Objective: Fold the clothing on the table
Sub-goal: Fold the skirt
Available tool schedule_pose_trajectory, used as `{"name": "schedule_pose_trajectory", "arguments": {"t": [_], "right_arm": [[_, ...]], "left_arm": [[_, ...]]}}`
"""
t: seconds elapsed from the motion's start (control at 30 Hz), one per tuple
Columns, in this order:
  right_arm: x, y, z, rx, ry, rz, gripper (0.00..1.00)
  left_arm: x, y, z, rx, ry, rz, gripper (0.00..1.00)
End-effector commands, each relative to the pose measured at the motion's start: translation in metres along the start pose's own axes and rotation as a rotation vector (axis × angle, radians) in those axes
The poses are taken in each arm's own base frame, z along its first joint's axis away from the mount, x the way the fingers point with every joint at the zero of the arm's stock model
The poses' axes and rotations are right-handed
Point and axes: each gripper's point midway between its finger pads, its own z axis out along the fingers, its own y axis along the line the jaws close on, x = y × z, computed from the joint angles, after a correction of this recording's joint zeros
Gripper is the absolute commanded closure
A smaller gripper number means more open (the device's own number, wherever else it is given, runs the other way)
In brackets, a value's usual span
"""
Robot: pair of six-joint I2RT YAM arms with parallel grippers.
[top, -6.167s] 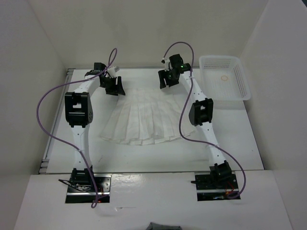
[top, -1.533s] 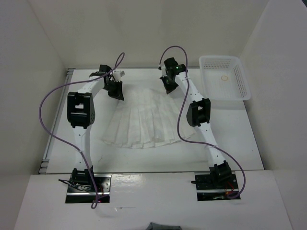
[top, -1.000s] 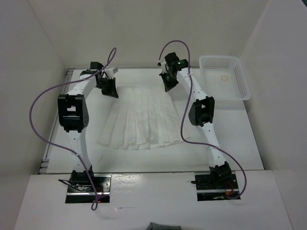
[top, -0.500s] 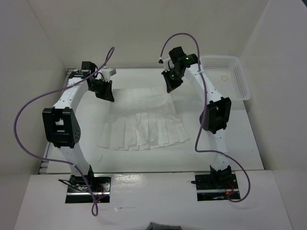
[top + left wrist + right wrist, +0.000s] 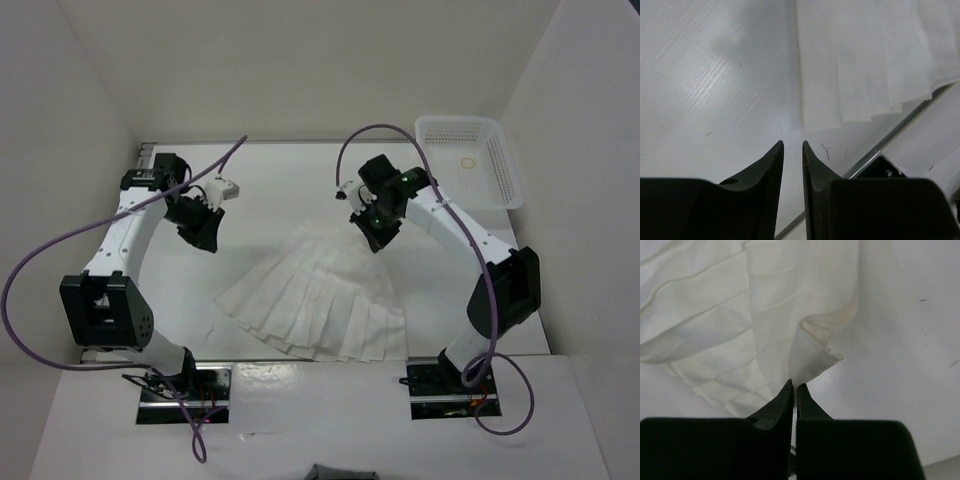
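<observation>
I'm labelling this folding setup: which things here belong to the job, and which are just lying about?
Part of the job:
clothing, pinched at one edge by the right gripper
table
left gripper, slightly open and empty

Just lying about:
basket at the table's far right corner
small ring inside it

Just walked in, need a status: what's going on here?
Two robot arms are working on a white pleated fabric skirt fanned out on the flat white table. The right gripper is shut on a corner at the skirt's narrow end. The left gripper hovers over bare table beside it, fingers slightly apart and empty. Nothing is folded yet.
</observation>
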Motion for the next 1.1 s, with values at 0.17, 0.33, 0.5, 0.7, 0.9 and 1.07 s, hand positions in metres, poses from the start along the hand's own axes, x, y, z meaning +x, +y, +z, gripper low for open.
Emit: {"name": "schedule_pose_trajectory", "arguments": {"t": [0.17,0.33,0.5,0.7,0.9,1.07], "right_arm": [[-0.001,0.017,-0.006,0.082,-0.090,-0.103,1.00],[0.000,0.000,0.035,0.134,-0.004,-0.061,1.00],[-0.008,-0.005,0.050,0.147,-0.013,-0.052,1.00],[-0.005,-0.020,0.061,0.138,-0.008,-0.006,1.00],[0.002,-0.023,0.068,0.123,-0.003,0.013,1.00],[0.006,-0.024,0.069,0.108,-0.007,0.040,1.00]], "left_arm": [[0.026,-0.014,-0.022,-0.052,0.028,0.071,0.66],[0.017,-0.006,0.004,-0.004,0.015,-0.026,0.49],[-0.015,0.007,0.033,0.024,-0.035,-0.044,0.35],[-0.071,0.025,0.065,0.131,-0.161,-0.058,0.34],[-0.095,0.035,0.112,0.275,-0.197,-0.099,0.34],[-0.107,0.022,0.161,0.389,-0.156,-0.084,0.36]]}}
